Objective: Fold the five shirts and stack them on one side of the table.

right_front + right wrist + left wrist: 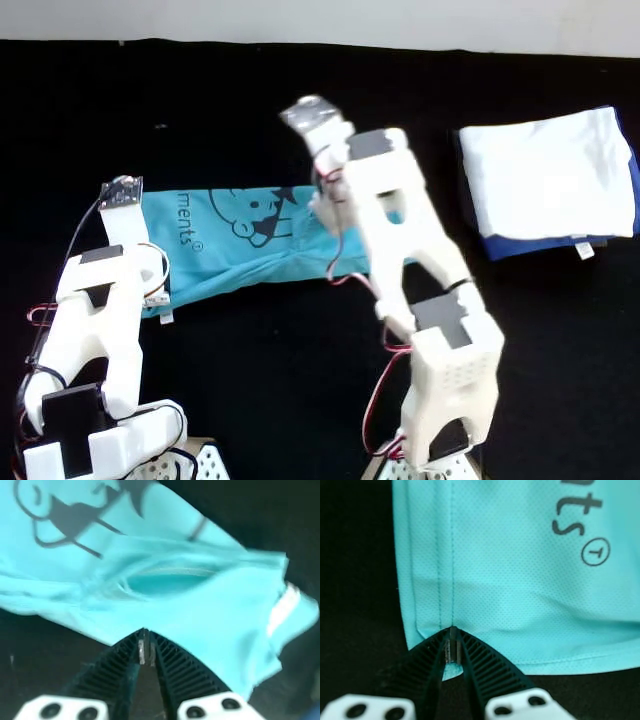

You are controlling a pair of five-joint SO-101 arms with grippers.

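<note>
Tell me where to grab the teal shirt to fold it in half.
Pinch the near corners of its short ends, coming from the arms' side. The teal shirt lies as a long flat strip, and the left gripper is shut on one hemmed corner.

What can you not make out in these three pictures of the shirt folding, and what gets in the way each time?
1. High view: the far end of the teal shirt, hidden behind the right arm.
2. High view: how many shirts are in the stack; the white shirt on top covers all but a blue edge.
3. Left wrist view: the shirt's full print, cut off by the picture's edge.
</note>
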